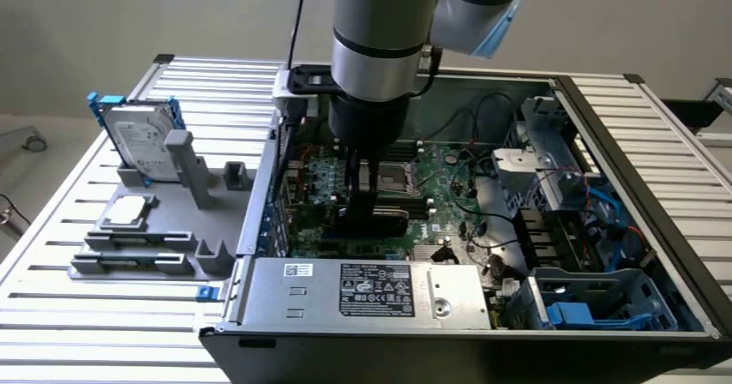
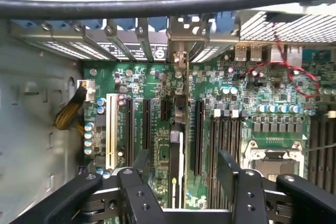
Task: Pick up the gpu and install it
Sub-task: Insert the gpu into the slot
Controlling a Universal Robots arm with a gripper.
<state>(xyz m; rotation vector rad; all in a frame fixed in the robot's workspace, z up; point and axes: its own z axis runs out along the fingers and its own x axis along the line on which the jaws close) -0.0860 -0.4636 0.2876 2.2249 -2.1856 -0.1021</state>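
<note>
Slatted bench (image 1: 69, 303) carries an open computer case (image 1: 458, 354). The claw (image 2: 184, 157) stands apart, straddling the gpu (image 2: 177, 124). The gpu stands upright, its edge in a motherboard (image 2: 262, 103) slot, apparently seated.

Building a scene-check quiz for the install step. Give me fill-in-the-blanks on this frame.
1. The end effector is ___.
2. The gpu stands on edge ___ its fingers.
3. The hard drive stands ___ the computer case.
Missing words: open; between; outside.
</note>
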